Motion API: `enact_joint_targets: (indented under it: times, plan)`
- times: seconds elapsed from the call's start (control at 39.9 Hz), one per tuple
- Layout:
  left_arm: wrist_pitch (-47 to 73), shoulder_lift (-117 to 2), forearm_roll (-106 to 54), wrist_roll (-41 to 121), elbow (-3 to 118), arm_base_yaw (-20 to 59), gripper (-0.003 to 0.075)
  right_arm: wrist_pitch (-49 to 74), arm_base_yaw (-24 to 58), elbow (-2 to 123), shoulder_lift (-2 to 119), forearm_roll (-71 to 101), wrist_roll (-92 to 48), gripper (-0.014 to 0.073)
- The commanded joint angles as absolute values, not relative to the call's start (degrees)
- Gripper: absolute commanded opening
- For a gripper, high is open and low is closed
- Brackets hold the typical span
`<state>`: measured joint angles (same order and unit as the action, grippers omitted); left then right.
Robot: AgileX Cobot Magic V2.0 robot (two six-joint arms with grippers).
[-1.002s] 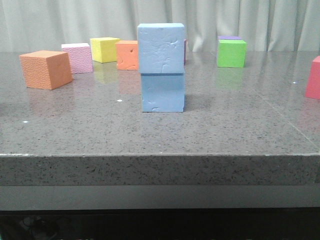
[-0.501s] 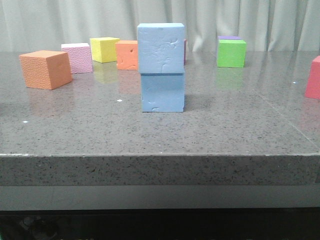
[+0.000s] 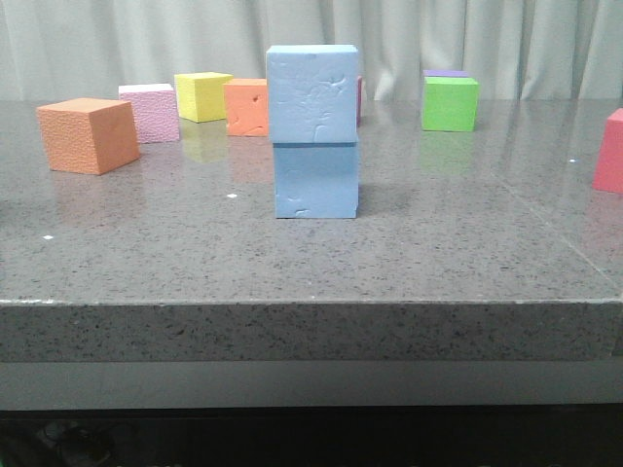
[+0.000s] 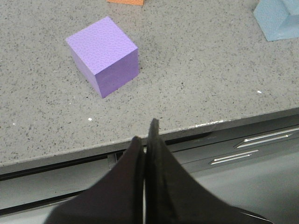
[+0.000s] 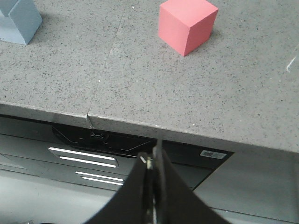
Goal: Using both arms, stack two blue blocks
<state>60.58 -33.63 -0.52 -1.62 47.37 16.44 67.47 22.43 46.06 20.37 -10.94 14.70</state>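
Note:
Two light blue blocks stand stacked in the middle of the table: the upper block [image 3: 313, 93] rests squarely on the lower block [image 3: 315, 181]. A corner of the stack shows in the left wrist view [image 4: 278, 19] and in the right wrist view [image 5: 17, 19]. My left gripper [image 4: 145, 136] is shut and empty, held off the table's front edge. My right gripper [image 5: 153, 156] is shut and empty, also off the front edge. Neither arm shows in the front view.
Other cubes stand around: a large orange one [image 3: 89, 135], a pink-lilac one [image 3: 151, 112], a yellow one [image 3: 202, 96], an orange one [image 3: 246, 107], a green one [image 3: 451, 103], a red-pink one [image 5: 187, 25] at the right edge, a purple one [image 4: 103, 55] near the left front.

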Motion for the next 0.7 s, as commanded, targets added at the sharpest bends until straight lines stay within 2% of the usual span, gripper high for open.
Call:
enact_joint_targets:
  times: [0.0,0.18,0.4,0.68]
  plan:
    - [54.73,-31.73,-1.72,-2.26,45.73,15.2,-0.0018,64.26,22.17,47.27,21.05,-12.4,14.62,-0.0069]
    - [44.01,-21.75,0.86,-2.26,33.98,9.04,-0.0018,64.26,22.17,47.27,21.05,-12.4,14.62,-0.0069]
    - [18.67,-7.18,-1.65,-2.26,13.34,3.09,-0.0018,64.26,22.17,47.27,21.05,-12.4,14.62,-0.0069]
    - [7.7,1.8,-2.5,-2.04,0.73,1.0,-0.0018,64.26,22.17,47.27,21.05,-12.4,14.62,-0.0069]
